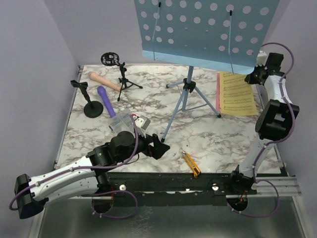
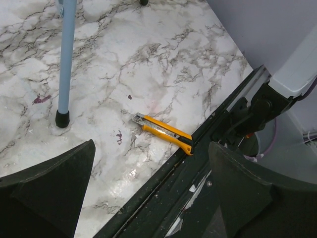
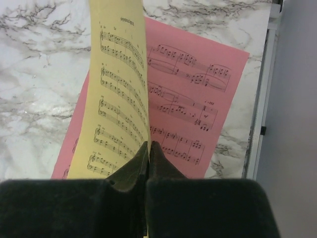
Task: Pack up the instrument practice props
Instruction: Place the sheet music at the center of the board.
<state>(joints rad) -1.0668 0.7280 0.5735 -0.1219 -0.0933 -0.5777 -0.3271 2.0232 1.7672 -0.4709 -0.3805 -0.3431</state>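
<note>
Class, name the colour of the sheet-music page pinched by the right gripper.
The page is yellow, clearest in the right wrist view.

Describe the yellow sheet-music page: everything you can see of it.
The yellow sheet-music page is thin paper printed with black staves of notes and a small title at its far end. The right gripper is shut on its near edge, so the sheet bows and its right edge stands raised in the wrist view. It overlaps the pink page, which lies flat on the marble table near its right side.
</note>
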